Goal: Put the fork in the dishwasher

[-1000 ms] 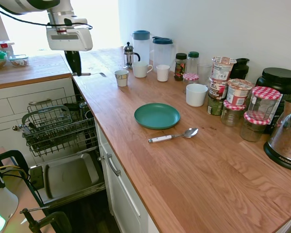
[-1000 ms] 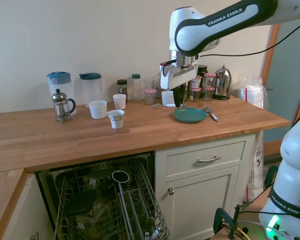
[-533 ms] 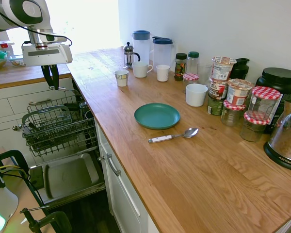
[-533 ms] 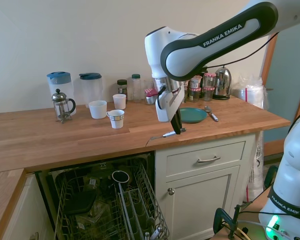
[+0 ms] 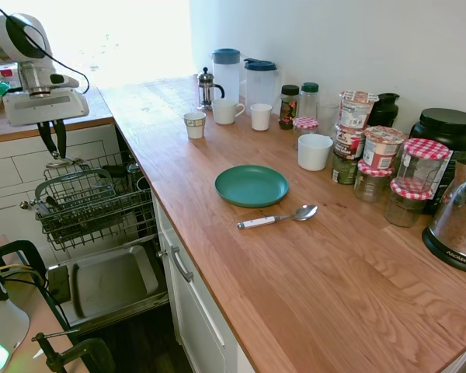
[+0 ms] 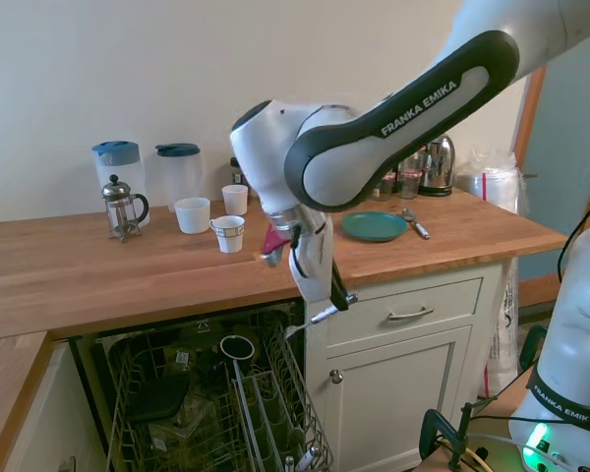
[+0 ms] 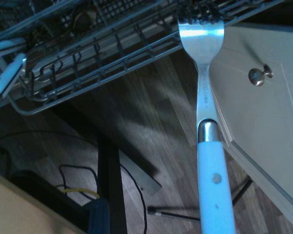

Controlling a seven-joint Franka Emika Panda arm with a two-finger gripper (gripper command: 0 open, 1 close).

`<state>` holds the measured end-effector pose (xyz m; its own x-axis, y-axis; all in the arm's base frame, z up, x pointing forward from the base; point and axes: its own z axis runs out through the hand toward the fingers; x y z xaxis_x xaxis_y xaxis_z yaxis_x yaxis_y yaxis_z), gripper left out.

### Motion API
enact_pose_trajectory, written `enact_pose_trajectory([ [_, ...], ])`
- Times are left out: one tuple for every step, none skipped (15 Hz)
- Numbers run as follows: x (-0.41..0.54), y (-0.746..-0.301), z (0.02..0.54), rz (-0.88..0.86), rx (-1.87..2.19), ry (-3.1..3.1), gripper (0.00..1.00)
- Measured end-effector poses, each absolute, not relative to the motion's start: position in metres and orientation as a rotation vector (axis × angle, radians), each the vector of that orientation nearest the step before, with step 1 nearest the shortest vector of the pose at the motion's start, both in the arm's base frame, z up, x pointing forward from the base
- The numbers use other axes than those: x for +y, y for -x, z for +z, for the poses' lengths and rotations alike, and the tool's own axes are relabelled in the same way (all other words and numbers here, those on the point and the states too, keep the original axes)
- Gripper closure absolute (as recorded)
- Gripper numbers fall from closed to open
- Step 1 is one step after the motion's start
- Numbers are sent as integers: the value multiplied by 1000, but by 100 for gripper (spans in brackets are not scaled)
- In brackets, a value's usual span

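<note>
The fork [image 7: 206,122] is silvery metal with a pale blue-white handle, and the dishwasher [image 5: 93,203] has a dark grey wire rack and grey door. On the warm brown wooden table [image 5: 311,264] sit a teal plate [image 5: 251,185], a white-handled spoon [image 5: 277,217] and jars [image 5: 423,159] with red-and-white checked lids.

I see a kitchen with a plain pale wall [image 5: 357,39] behind an L-shaped wooden countertop [image 5: 311,264]. White cabinets [image 6: 403,374] with metal bar handles and a round knob [image 7: 260,75] sit beneath it. The floor [image 7: 151,122] is dark wood plank. Strong daylight washes out the far corner.
</note>
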<state>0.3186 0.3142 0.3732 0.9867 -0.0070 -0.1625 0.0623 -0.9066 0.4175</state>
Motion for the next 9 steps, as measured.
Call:
enact_pose_trajectory([
  [325,-318,367,-239,64,-2669,100],
  [337,-320,360,-257,85,-2646,100],
  [347,-322,351,-281,101,-2625,100],
  [356,-324,342,-310,121,-2603,100],
  [363,-327,332,-334,135,-2579,100],
  [369,-330,321,-351,142,-2564,100],
  [374,-332,310,-369,147,-2554,100],
  [377,-335,299,-389,147,-2543,100],
  [379,-339,289,-402,149,-2532,100],
])
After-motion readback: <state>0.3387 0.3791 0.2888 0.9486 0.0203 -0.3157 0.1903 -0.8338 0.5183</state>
